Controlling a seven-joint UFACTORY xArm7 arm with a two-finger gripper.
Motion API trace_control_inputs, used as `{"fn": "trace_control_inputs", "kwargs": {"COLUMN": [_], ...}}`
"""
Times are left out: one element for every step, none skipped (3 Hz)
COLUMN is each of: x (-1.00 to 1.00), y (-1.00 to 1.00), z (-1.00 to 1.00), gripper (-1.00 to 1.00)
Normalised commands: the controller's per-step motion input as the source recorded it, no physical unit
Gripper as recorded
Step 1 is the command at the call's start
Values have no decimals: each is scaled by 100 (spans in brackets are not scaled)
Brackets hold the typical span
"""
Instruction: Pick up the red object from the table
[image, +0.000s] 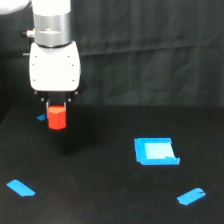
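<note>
Black table with blue tape strips and a blue square patch toward the exterior view's right. Your gripper has its fingers clamped on the red object, which looks lifted clear of the surface.

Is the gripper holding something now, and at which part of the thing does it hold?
Yes. The gripper holds the red block by its top part, above the table. The lower part of the block hangs free below the fingers.
</note>
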Motion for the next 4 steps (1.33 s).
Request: {"fn": "trace_control_inputs", "kwargs": {"x": [19,13,4,0], "y": [18,14,6,1], "z": [89,82,55,32], "gripper": [-99,-99,-100,-100]}}
